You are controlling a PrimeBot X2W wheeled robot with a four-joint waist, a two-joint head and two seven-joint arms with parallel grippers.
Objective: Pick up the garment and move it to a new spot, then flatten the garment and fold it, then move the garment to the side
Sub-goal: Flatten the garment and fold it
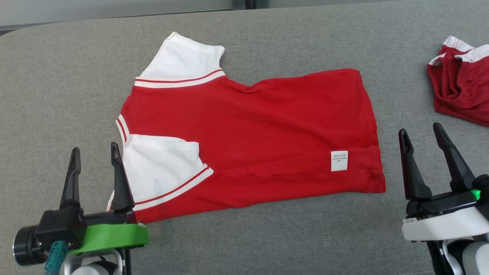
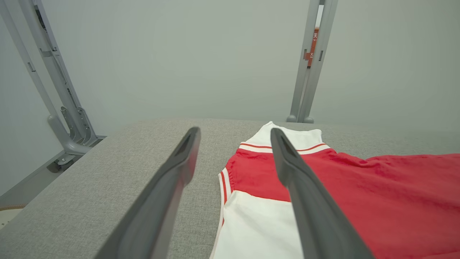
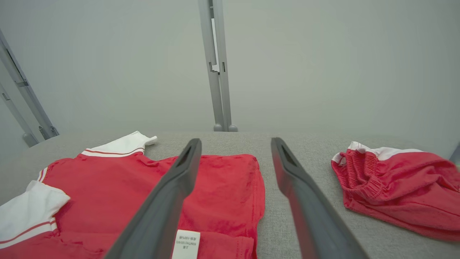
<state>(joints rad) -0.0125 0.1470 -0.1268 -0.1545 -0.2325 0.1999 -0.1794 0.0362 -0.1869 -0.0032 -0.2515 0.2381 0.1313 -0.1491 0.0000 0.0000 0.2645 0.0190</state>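
Observation:
A red T-shirt with white sleeves, the garment point(image 1: 252, 133) point(image 2: 388, 194) point(image 3: 143, 194), lies spread on the grey padded table, collar to the left, hem to the right, a white care label point(image 1: 339, 160) near the hem. Its near long edge is folded over onto the body. My left gripper point(image 1: 94, 152) point(image 2: 235, 133) stands open at the near left, its right finger just over the near white sleeve point(image 1: 156, 168). At the near right my right gripper point(image 1: 420, 131) point(image 3: 235, 144) hangs open beside the hem corner, apart from the cloth. Neither holds anything.
A second red garment with white trim point(image 1: 460, 82) point(image 3: 395, 190) lies crumpled at the far right of the table point(image 1: 57, 95). Grey metal frame posts point(image 2: 312, 64) point(image 3: 217, 68) stand behind the table's far edge against a pale wall.

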